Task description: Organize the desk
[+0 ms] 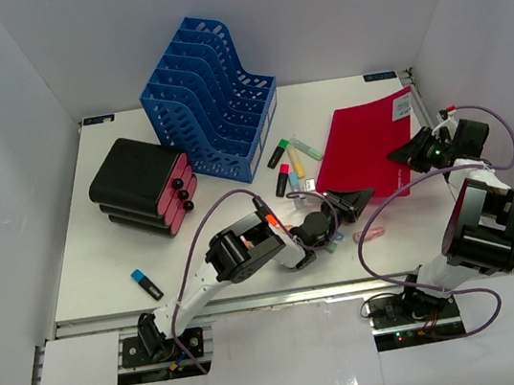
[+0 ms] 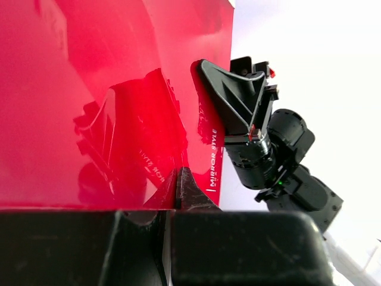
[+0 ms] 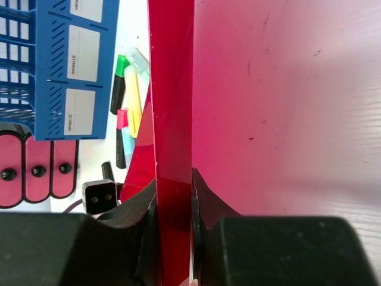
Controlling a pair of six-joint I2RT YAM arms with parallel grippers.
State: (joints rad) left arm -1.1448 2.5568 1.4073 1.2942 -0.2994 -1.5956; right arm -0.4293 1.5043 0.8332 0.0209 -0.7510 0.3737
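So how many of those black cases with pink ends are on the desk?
3 cases, all stacked in one pile on the left side of the desk, beside the blue file rack. Another hidden behind the pile can't be ruled out.

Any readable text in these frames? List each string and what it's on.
"MIRROR STYLE": printed in white along the edge of the red folder, left wrist view.
White labels on the blue file rack: print too small and blurred to read.
White sticker on the folder's far corner, top view: too small to read.
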